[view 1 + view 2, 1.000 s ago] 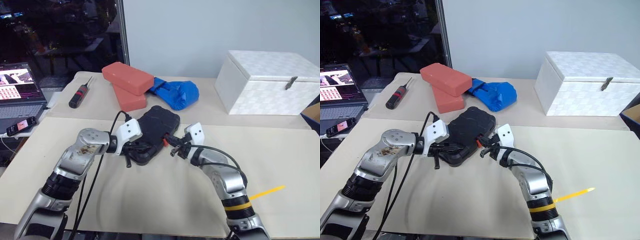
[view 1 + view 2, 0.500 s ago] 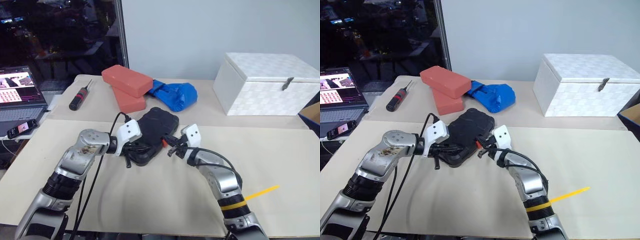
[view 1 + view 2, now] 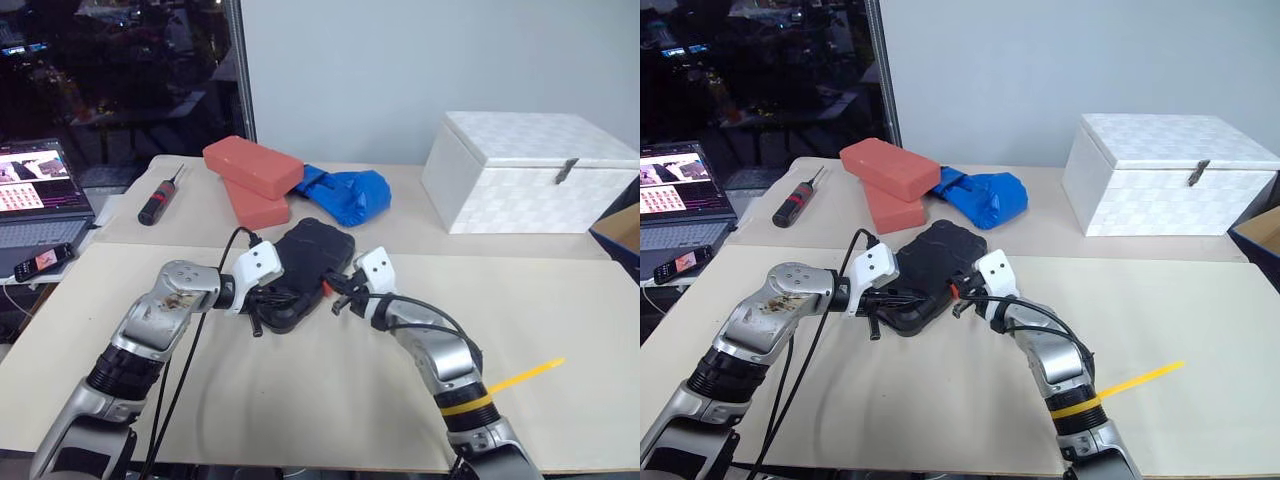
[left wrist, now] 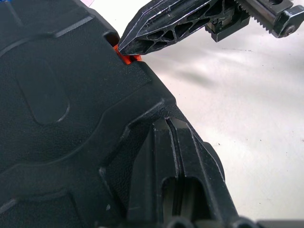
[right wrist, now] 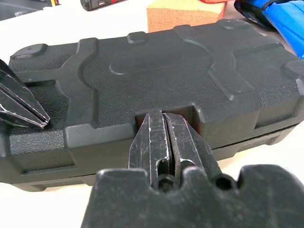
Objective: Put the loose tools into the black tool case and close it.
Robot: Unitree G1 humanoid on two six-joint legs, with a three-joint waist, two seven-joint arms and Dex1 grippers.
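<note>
Both fingers (image 5: 164, 137) (pressed together) touch case (image 3: 305, 255).

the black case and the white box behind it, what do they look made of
The black case: likely hard moulded plastic with a matt, finely grained skin; raised ribs and rounded edges show.
The white box: unclear, perhaps painted wood or woven-pattern board; its surface shows a faint basket-weave texture, with a small dark metal-looking clasp at the front.

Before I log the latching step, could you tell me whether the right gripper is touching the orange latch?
Touching. In the left wrist view the right gripper, fingers shut, presses its tip against the orange latch on the black tool case.
</note>
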